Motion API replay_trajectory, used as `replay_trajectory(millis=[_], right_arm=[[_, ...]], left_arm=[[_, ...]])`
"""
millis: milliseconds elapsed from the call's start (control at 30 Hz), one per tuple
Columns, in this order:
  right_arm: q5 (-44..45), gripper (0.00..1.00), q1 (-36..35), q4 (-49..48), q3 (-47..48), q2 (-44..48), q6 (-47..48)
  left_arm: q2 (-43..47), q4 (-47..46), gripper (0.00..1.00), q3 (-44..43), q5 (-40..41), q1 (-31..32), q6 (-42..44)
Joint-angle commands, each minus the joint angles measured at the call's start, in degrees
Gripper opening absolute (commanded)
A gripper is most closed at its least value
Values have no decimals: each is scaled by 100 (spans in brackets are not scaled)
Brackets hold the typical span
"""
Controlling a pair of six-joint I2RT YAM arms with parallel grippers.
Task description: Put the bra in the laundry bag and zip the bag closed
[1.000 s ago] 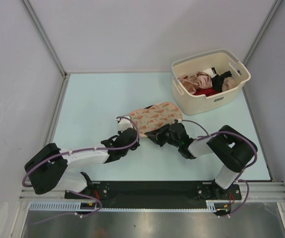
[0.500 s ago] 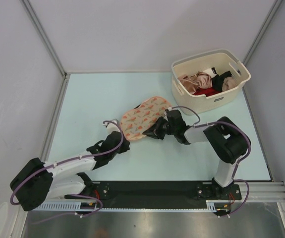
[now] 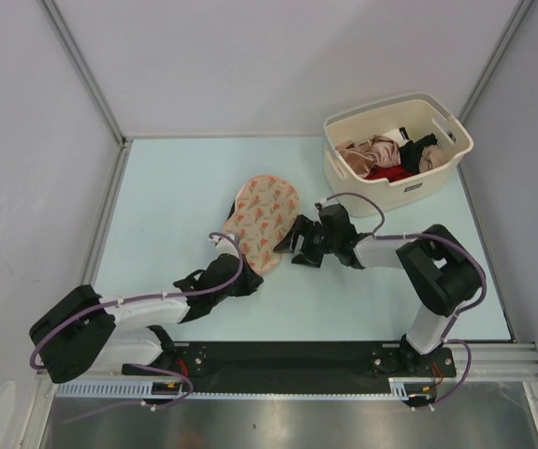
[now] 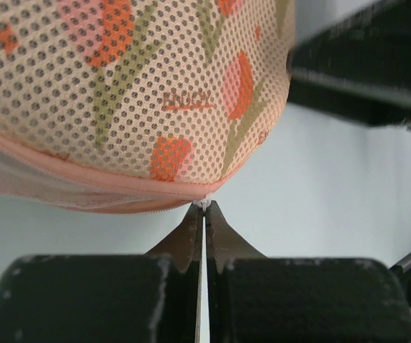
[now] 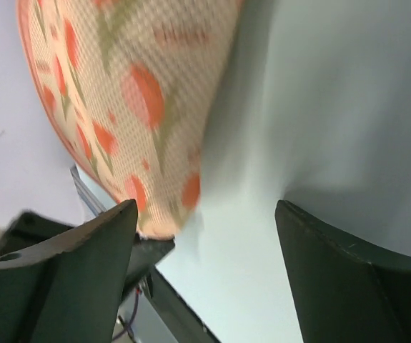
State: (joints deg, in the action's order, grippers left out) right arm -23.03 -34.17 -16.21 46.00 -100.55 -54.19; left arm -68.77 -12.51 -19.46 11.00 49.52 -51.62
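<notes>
A: Laundry bag (image 3: 262, 221), where?
B: On the table (image 3: 166, 196), centre of the top view, running from upper middle down toward the bottom.
A: Grippers?
B: Left gripper (image 3: 250, 276) at the bag's lower end, tips touching its edge. Right gripper (image 3: 290, 248) just right of the bag, beside its lower right edge.
A: Basket (image 3: 395, 190)?
B: Upper right of the frame, on the table, apart from the bag. Garments (image 3: 381, 154) piled in it.

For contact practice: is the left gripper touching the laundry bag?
Touching. Left wrist view: the left gripper, shut, pinches the laundry bag at its zip edge.
</notes>
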Motion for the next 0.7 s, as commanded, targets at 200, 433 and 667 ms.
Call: replay_trajectory(millis=[200,433,667], right_arm=[[-202,65,-538,-2201,-1084,319,-1215],[-422,18,-468,-3029,-1128,-123,-1603],[-1097,0,112,-2616,-1216,-105,-1059]], left_arm=[[-374,-586,0,-708,-450,119,-24],[-199,-305,0,-594,-153,164,-59],[83,697,0,-436,235,-248,2]])
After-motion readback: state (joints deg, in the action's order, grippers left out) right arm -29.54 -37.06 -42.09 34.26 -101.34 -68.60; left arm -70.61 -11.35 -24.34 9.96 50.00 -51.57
